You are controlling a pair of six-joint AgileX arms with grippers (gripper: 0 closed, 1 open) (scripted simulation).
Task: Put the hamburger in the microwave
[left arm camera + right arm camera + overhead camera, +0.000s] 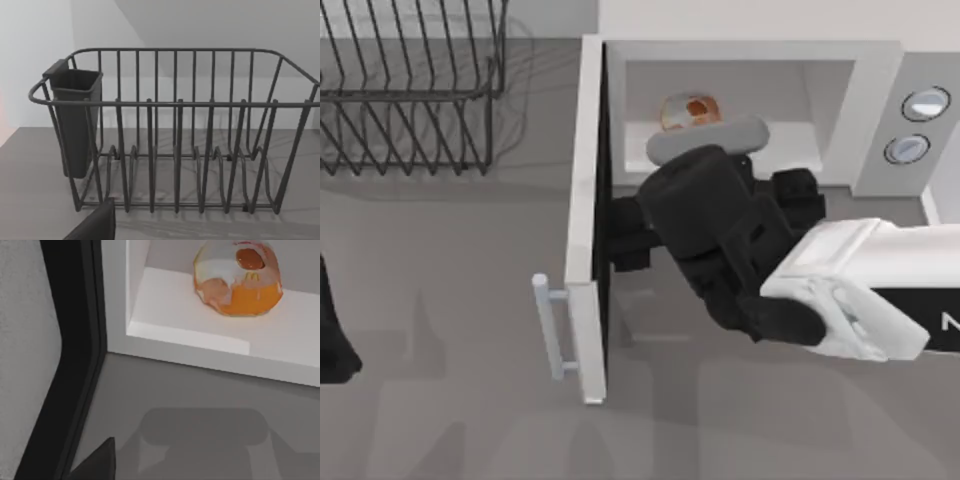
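The microwave (pixel 740 100) stood open at twelve o'clock, its door (pixel 588 220) walling the nine o'clock side of the approach, the right arm (pixel 750 250) crowding the opening, the hamburger (pixel 690 110) occupying the cavity's left, the wire rack leftward.

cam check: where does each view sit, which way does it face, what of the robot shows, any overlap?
Top: overhead, looking down on the microwave, its door open; right arm before it.
Left wrist: on the left arm, facing the wire rack.
Right wrist: on the right arm, facing the cavity.
Shared: top and right wrist both see the hamburger inside.
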